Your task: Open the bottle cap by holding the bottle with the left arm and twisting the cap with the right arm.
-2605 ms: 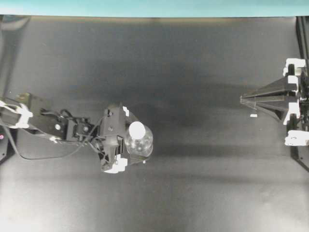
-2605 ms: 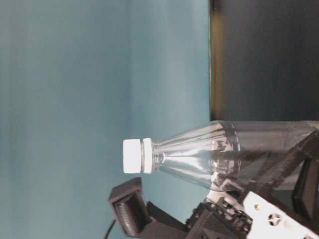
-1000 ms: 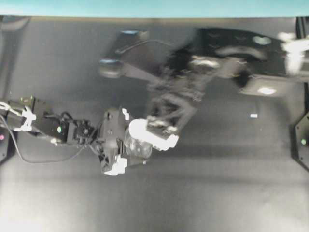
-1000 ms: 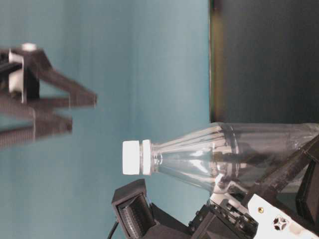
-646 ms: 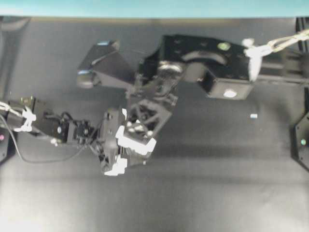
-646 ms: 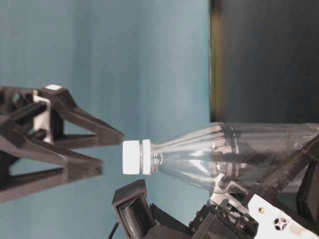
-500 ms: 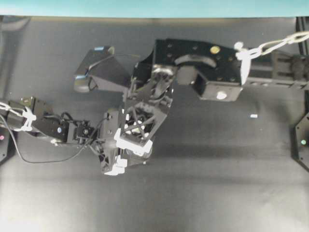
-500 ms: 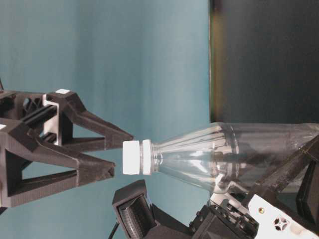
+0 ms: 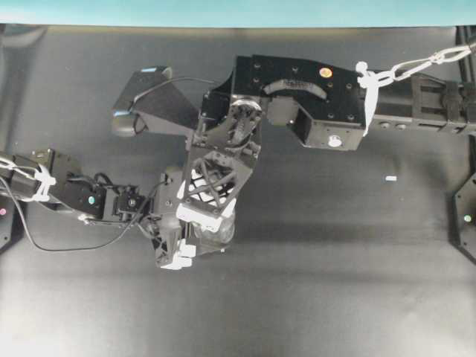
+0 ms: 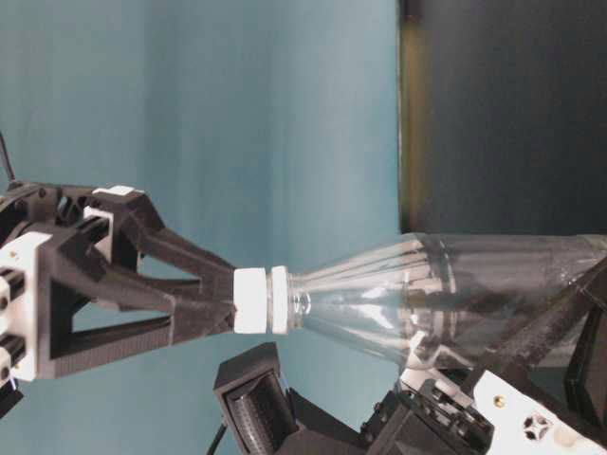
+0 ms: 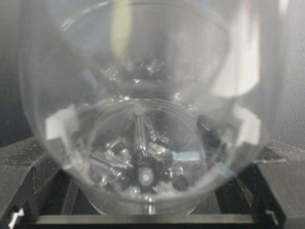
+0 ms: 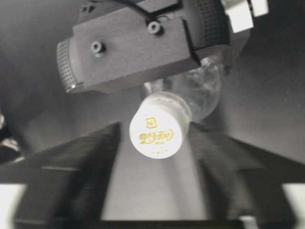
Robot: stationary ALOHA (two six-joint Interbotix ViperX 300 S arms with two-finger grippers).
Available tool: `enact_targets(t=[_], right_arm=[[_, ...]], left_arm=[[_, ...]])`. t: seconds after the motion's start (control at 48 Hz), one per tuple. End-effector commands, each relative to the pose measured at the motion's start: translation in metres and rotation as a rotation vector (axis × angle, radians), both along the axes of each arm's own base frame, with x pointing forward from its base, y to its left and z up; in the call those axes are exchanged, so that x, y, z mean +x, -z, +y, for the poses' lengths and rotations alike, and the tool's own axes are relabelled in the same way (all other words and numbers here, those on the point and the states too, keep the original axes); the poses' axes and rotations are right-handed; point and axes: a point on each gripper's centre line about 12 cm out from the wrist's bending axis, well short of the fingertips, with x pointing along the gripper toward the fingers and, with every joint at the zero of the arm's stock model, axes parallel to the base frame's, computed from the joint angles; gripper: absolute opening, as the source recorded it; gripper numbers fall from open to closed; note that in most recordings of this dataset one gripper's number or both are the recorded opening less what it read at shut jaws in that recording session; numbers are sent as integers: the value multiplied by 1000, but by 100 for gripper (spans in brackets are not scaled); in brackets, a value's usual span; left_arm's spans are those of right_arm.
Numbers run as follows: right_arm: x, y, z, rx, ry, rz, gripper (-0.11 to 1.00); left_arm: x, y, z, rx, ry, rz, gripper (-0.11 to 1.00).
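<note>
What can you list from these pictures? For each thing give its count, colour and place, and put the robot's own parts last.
Bottle: one, clear plastic, held at its body by the left gripper, left of the table's centre.
Bottle cap: one, white with gold print on top, on the bottle's neck, between the right gripper's fingertips.
Small scrap: one, white, lying alone on the right part of the table.
Table: one, black surface, under everything.
Backdrop: one, teal, behind the table.
Left arm: one, black with cables and a white zip tie; its left gripper is closed on the bottle.
Right arm: one, black; its right gripper has its tips at the cap; a firm grip cannot be confirmed.
</note>
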Motion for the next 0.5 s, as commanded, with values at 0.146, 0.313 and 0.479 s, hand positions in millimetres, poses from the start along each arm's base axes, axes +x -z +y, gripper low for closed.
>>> enact_targets(t=[0.146, 0.313, 0.479], right_arm=[[1, -1, 9, -2, -53, -14, 11], [0, -2, 6, -1, -48, -13, -1], [-1, -3, 8, 33, -57, 1, 2]], left_arm=[[2, -2, 2, -3, -5, -9, 86], [2, -2, 2, -5, -6, -9, 86], [2, -2, 3, -5, -7, -9, 86]])
